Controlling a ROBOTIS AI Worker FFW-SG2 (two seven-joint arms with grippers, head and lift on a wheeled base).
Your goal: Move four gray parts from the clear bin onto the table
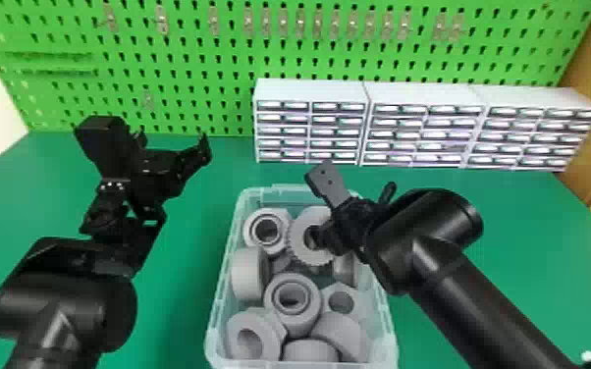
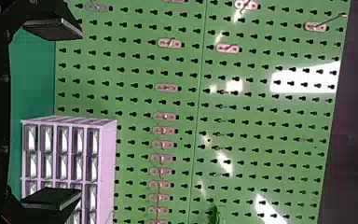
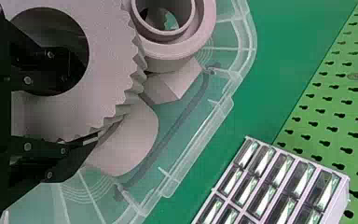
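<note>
The toothed gray ring (image 1: 299, 250) sits at the far end of the clear bin (image 1: 213, 333), beside a stepped gray ring (image 1: 251, 230). I have my right gripper (image 1: 330, 239) partly closed on its wall: one finger (image 3: 51, 70) goes into the hole, the other (image 3: 63, 161) lies along the teeth outside. More gray parts (image 1: 248, 277) crowd the bin nearer me. My right arm (image 1: 476, 289) slants in from the lower right across the bin's rim, wrist bent down and to the left. My left gripper (image 1: 174, 143) is spread wide with nothing between its fingers, held up over the green table (image 1: 176, 299) left of the bin. White drawer units (image 1: 309, 91) stand behind, before a green pegboard (image 1: 201, 64).
</note>
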